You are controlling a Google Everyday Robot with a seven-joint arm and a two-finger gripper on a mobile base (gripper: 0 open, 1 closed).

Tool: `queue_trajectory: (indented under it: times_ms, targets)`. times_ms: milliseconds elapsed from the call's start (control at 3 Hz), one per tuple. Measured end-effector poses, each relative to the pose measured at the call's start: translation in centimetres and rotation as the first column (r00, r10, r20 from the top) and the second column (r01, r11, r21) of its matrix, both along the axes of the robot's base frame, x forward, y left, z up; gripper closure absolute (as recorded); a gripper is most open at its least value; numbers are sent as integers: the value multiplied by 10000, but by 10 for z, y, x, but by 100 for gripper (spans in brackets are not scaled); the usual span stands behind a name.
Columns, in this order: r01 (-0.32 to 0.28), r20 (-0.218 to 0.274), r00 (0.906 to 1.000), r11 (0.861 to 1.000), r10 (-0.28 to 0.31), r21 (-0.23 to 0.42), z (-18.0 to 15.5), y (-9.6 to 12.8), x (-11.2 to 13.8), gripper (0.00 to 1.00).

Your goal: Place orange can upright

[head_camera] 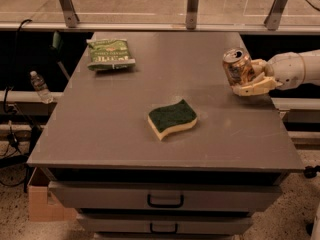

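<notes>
The orange can (237, 66) is a shiny orange-copper drink can with a silver top. It stands nearly upright, top tilted slightly left, at the right side of the grey table (125, 129). My gripper (250, 79) reaches in from the right edge and is shut on the can, with cream fingers (255, 87) around its right side and base. I cannot tell whether the can's base touches the tabletop.
A green-topped sponge (172, 118) lies near the table's middle. A green snack bag (109, 53) lies at the back left. Drawers with handles (165, 201) sit under the front edge. A plastic bottle (39, 86) lies left of the table. Metal railing posts stand behind.
</notes>
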State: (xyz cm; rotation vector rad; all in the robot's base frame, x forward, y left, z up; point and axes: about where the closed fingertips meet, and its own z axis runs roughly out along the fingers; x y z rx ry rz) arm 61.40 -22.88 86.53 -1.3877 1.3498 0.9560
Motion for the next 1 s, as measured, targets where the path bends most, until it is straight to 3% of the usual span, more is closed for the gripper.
queue_trajectory:
  times_ms: [333,667,1000]
  targets:
    - [-34,-176,9998,9999,32,-147,-15,-5,2,82]
    - [-43,-211,9998,9997,38,-228,-26,-8,6,52]
    - [-43,-211,9998,9997,38,-228,-25,-8,6,28]
